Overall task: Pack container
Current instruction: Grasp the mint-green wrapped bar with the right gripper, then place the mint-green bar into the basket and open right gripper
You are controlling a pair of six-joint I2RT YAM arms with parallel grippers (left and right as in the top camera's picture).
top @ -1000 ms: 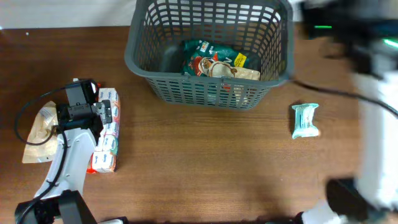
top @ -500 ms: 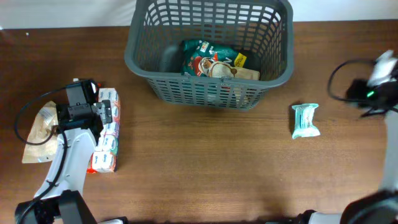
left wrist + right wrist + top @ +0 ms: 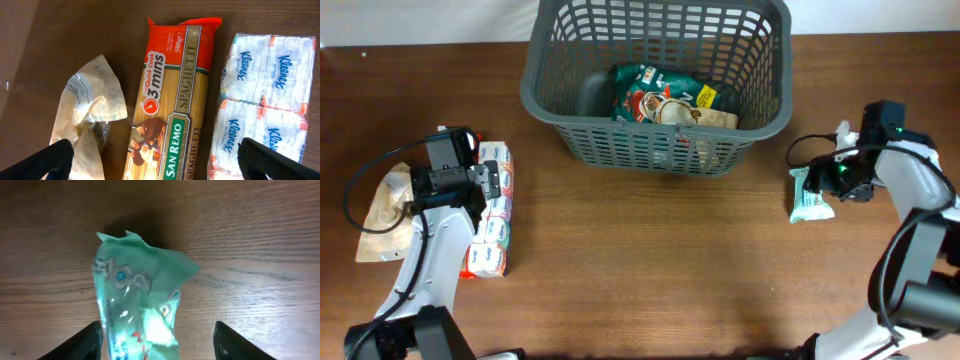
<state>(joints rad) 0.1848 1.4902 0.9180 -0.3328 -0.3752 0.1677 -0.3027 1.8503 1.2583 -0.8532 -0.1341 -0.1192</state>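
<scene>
The dark grey container (image 3: 620,145) stands at the far centre of the wooden tabletop (image 3: 640,260), already holding a green snack packet (image 3: 650,90) and a beige packet (image 3: 712,119) against its near wall.

To the right of the container and a little nearer lies a mint-green packet (image 3: 140,305) with crinkled ends. The right end effector (image 3: 157,342) hangs over it, jaws spread wide to either side of the wrapper and gripping nothing.

On the left side of the tabletop, well apart from the container, three items lie side by side: a crumpled paper bag (image 3: 87,120), a red-and-yellow San Remo spaghetti packet (image 3: 175,100) and a bundle of Kleenex tissue packs (image 3: 265,100). The left end effector (image 3: 167,160) sits above the spaghetti, jaws open and empty.
</scene>
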